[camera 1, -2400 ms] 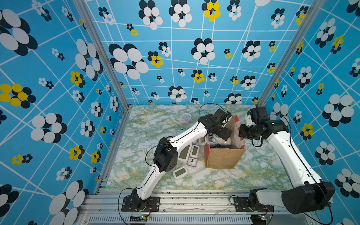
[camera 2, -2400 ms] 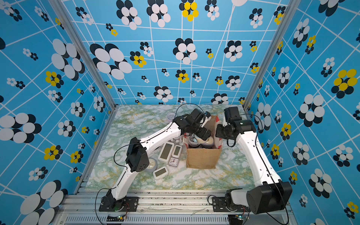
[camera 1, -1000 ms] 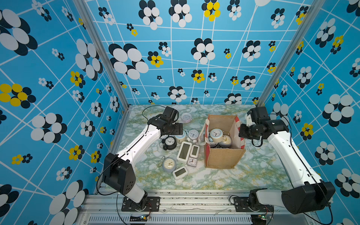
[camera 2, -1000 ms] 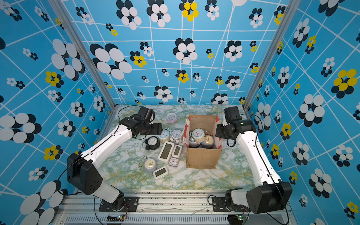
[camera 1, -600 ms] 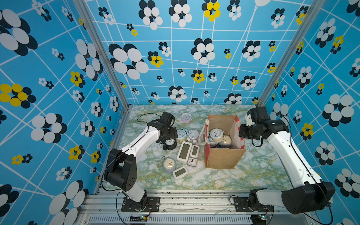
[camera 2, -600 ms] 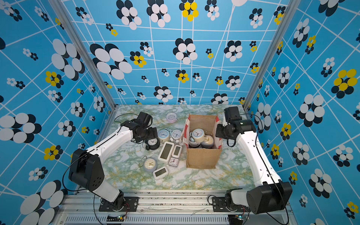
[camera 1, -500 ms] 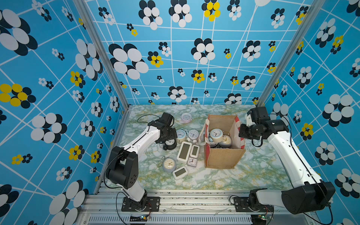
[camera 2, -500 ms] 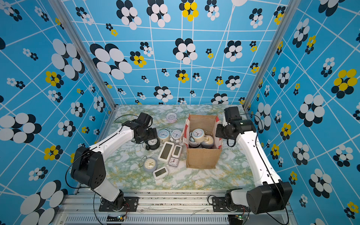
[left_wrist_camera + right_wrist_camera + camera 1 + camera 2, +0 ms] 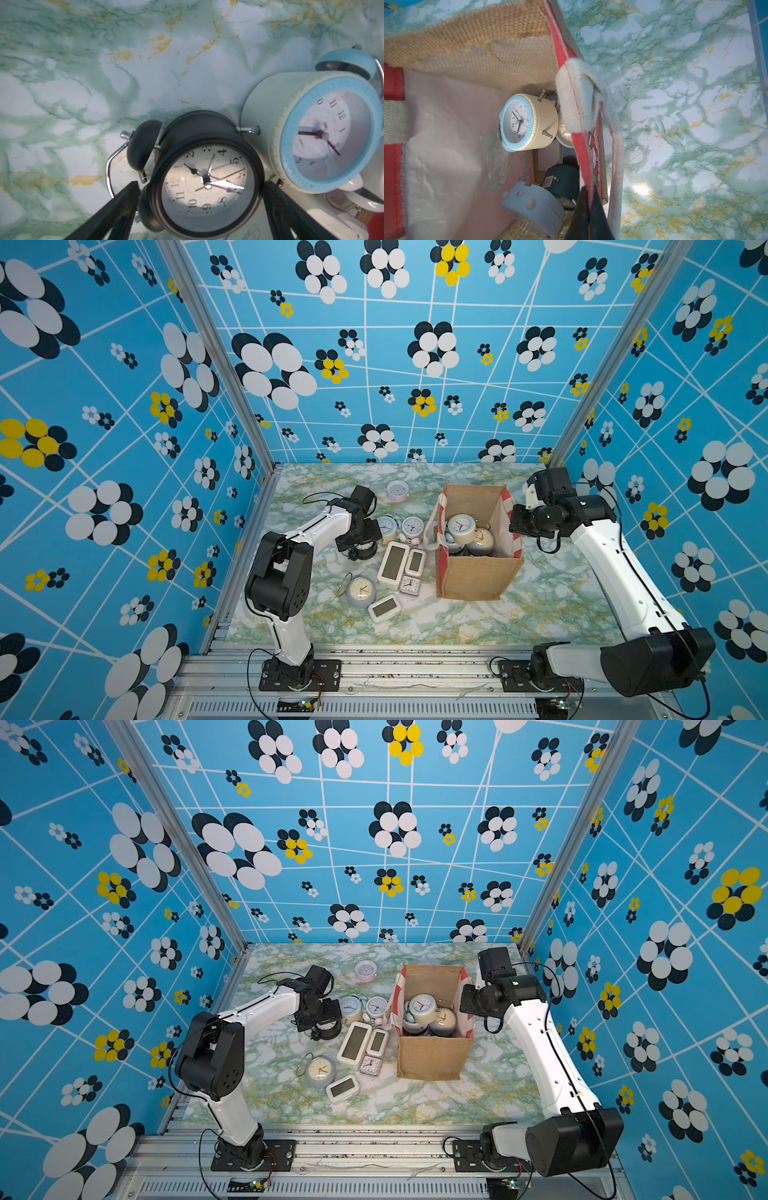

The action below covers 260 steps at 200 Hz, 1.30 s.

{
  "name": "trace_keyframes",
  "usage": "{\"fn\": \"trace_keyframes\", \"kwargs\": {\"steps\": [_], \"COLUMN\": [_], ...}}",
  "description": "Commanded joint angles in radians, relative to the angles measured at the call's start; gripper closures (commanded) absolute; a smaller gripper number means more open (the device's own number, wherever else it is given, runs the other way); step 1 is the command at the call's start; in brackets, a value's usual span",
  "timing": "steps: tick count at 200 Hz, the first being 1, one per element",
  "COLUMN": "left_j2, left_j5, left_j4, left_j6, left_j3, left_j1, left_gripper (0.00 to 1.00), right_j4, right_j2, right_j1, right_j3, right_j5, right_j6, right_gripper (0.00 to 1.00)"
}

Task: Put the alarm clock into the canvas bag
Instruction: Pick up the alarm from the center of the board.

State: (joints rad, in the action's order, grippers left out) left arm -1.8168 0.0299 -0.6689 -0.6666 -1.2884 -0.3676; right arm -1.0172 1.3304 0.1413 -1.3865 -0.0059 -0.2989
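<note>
- The left claw (image 9: 200, 188) hung spread wide, one finger on each side of a black alarm clock (image 9: 207, 128) with twin bells. Neither finger visibly touched it. The clock sat on the marbled worktop (image 9: 552, 605), left of the middle and apart from the bag.
- The right claw (image 9: 588, 199) was pressed together on the red side panel of the canvas bag (image 9: 473, 580). The bag stood open-mouthed just right of the worktop's middle.
- A cream clock with a blue rim (image 9: 324, 141) crowded the black clock, whose steel foot met its side.
- A white twin-bell clock (image 9: 412, 526) stood between that pair and the bag.
- Toward the near edge lay two white digital clocks (image 9: 392, 564), a small square clock (image 9: 409, 584), a round grey clock (image 9: 360, 591) and a third digital clock (image 9: 384, 608).
- A pink clock (image 9: 397, 490) stood alone near the far edge.
- Inside the bag were another cream, blue-rimmed clock (image 9: 527, 122), a pale blue clock (image 9: 533, 209) lying back-up and a dark teal clock (image 9: 564, 176).
- The black clock's dial showed numerals 1 to 12. The small print on the blue-rimmed dial was too fine to read.
</note>
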Motion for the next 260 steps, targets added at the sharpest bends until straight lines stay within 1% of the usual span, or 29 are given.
{"fn": "trace_keyframes", "kwargs": {"steps": [1, 38, 53, 114, 146, 164, 199, 219, 226, 260], "left_j2": [-0.031, -0.032, -0.032, -0.014, -0.001, 0.002, -0.026, -0.031, -0.052, -0.064], "left_j5": [-0.011, -0.005, 0.001, 0.029, 0.06, 0.052, 0.0, -0.007, -0.006, 0.013], "left_j4": [-0.012, -0.032, -0.04, -0.087, -0.125, -0.124, -0.101, -0.09, -0.087, -0.081], "left_j6": [-0.003, 0.008, 0.009, 0.032, 0.048, 0.051, 0.045, 0.042, 0.041, 0.048], "left_j3": [-0.025, -0.034, -0.037, -0.025, -0.031, -0.03, -0.029, -0.028, -0.028, -0.034], "left_j1": [-0.001, -0.012, -0.02, -0.02, -0.013, -0.013, -0.012, -0.012, -0.012, -0.012], "left_gripper": [0.05, 0.06, 0.09, 0.09, 0.15, 0.16, 0.09, 0.08, 0.08, 0.1], "right_j4": [-0.021, -0.021, -0.021, -0.024, -0.023, -0.025, -0.025, -0.025, -0.024, -0.025], "right_j2": [0.006, 0.012, 0.012, 0.009, 0.005, 0.002, 0.0, -0.003, -0.004, -0.002], "right_j1": [0.001, 0.001, 0.001, 0.001, 0.001, 0.001, 0.002, 0.001, 0.001, 0.001], "right_j3": [-0.016, -0.015, -0.016, -0.016, -0.015, -0.014, -0.013, -0.013, -0.013, -0.017], "right_j5": [0.009, 0.008, 0.008, 0.007, 0.006, 0.006, 0.006, 0.006, 0.006, 0.006], "right_j6": [0.012, 0.012, 0.012, 0.012, 0.009, 0.01, 0.01, 0.011, 0.011, 0.013], "right_gripper": [1.0, 1.0, 1.0, 1.0, 1.0, 1.0, 1.0, 1.0, 1.0, 1.0]}}
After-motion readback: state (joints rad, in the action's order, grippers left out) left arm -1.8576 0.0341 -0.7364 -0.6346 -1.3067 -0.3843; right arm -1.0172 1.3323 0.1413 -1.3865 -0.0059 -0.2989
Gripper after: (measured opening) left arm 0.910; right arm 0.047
